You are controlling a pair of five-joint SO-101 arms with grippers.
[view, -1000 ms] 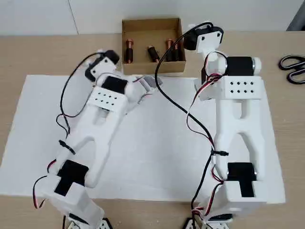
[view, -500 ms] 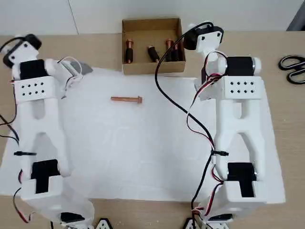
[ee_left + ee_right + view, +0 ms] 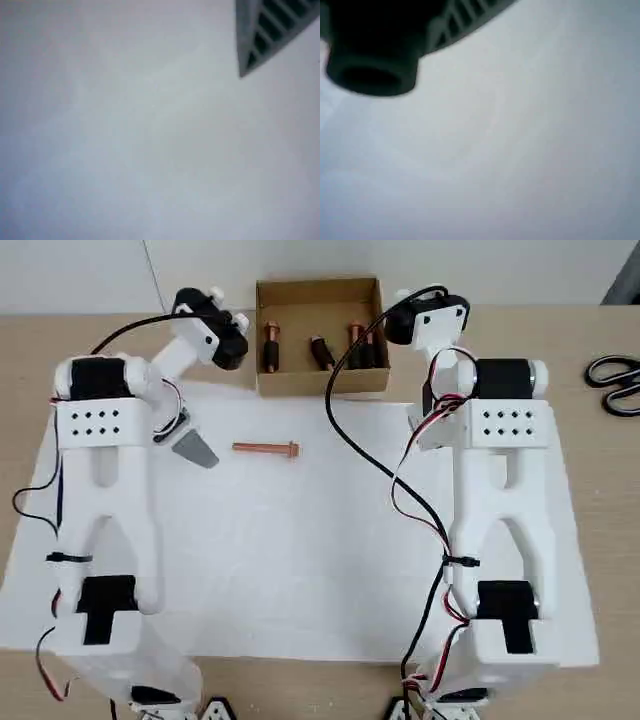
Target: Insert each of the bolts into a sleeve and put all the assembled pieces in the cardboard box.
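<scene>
Over the last second the left arm [image 3: 100, 470] has been swung from the near left corner of the box [image 3: 262, 335] out to the far left and then brought part of the way back. The left claw [image 3: 193, 447] is now lowered to the sheet [image 3: 300, 570], just left of the bolt [image 3: 265, 448] and apart from it. The bolt was covered by that arm a second ago. It has since been uncovered and has not shifted: it lies flat on the sheet, near the box, with its head to the right. Whether the left claw is wide or narrow cannot be told, but nothing is seen in it. The right arm [image 3: 505, 490] has not been moved. A dark tube, taken to be a sleeve [image 3: 370, 70], is seen close against the right claw [image 3: 462, 22]; whether it is gripped cannot be told. Four assembled pieces [image 3: 322, 352] have remained in the box. A fresh grasp of the bolt is judged to be in preparation, with the insertion not yet done. The sheet is white and is spread on a wooden table [image 3: 600, 500]. Scissors [image 3: 615, 383] lie at the far right, and a pale wall [image 3: 200, 270] is seen behind.
</scene>
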